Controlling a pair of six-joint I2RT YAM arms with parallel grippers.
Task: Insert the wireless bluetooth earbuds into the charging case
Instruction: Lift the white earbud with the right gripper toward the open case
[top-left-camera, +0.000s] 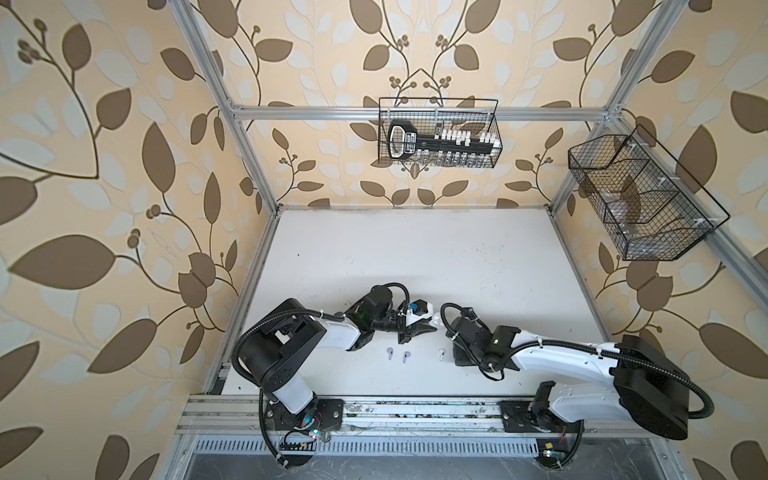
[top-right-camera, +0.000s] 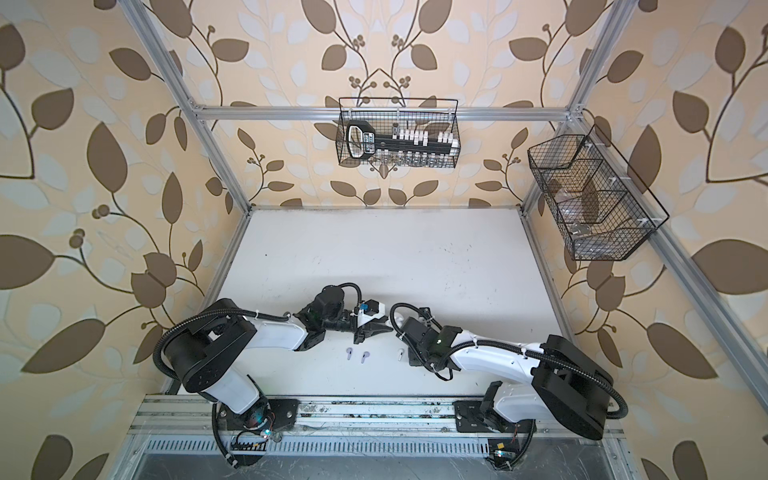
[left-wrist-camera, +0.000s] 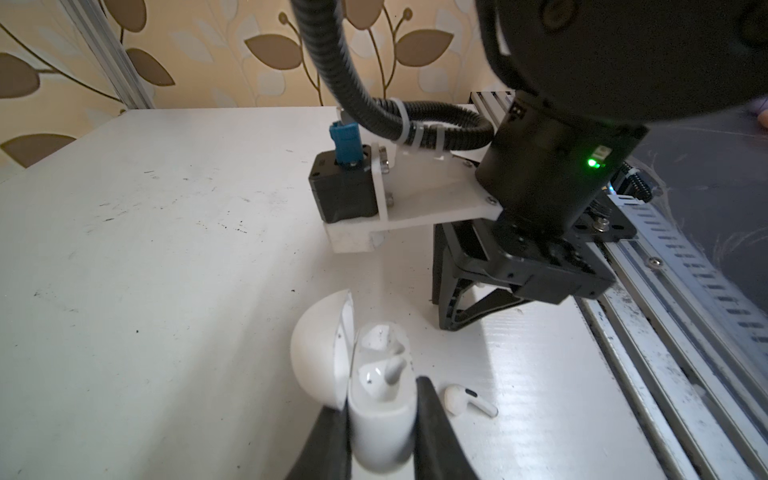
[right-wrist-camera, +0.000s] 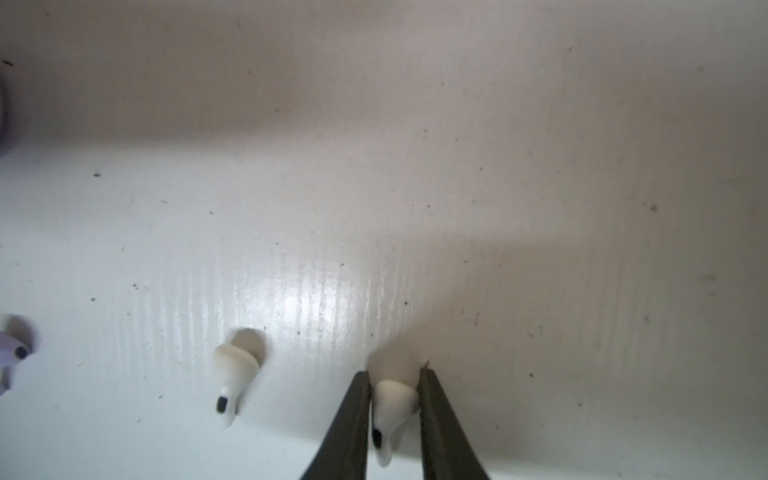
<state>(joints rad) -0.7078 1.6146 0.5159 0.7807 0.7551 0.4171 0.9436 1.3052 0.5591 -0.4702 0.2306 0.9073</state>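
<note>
So the white earbud (right-wrist-camera: 392, 407) is between the right gripper's open fingers, lying on the table (right-wrist-camera: 415, 166); the charging case (left-wrist-camera: 382, 432) is clamped lid-open in the left gripper (left-wrist-camera: 378, 397). Probably best lifted straight up, stem lined up with a well.

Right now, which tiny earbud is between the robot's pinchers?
The white stemmed plastic earbud inside the right gripper; the other white earbud and a pale lilac one lie free.
</note>
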